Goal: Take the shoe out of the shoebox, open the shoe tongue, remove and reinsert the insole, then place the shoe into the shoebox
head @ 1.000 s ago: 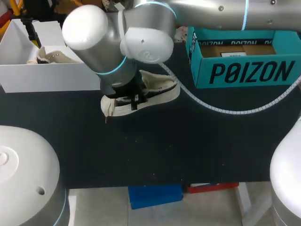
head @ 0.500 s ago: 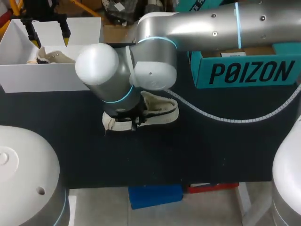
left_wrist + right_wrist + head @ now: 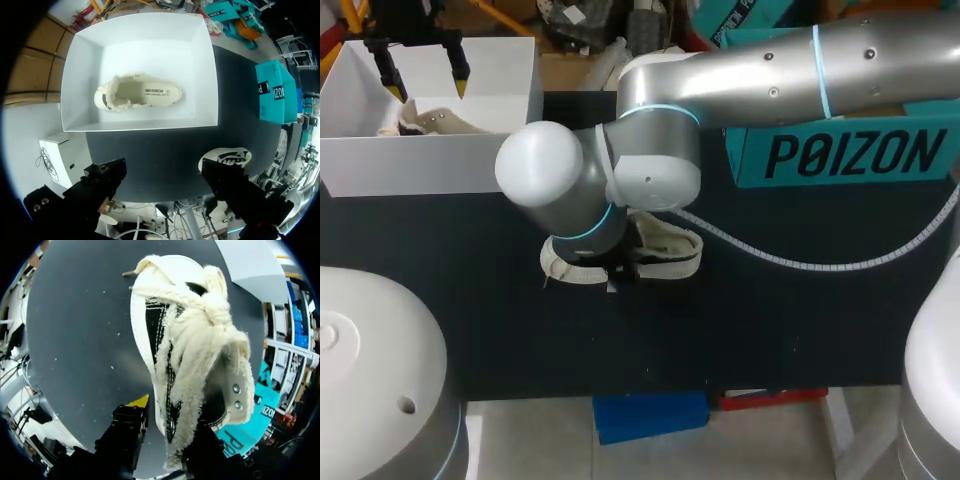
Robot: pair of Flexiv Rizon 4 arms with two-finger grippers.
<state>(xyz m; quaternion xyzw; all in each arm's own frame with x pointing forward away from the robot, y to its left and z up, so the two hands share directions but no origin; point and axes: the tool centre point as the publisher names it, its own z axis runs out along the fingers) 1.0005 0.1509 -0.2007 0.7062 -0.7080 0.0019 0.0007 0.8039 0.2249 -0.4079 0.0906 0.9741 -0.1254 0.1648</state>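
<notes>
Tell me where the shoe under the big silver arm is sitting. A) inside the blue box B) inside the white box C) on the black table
C: the shoe lies on the black table, outside the white box, which holds the other shoe.

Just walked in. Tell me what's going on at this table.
The right gripper is down on a cream shoe lying on the black table, its fingers closed on the shoe's side. The left gripper hangs open above the white box at the back left, which holds a second shoe. A teal box sits at the back right.
</notes>
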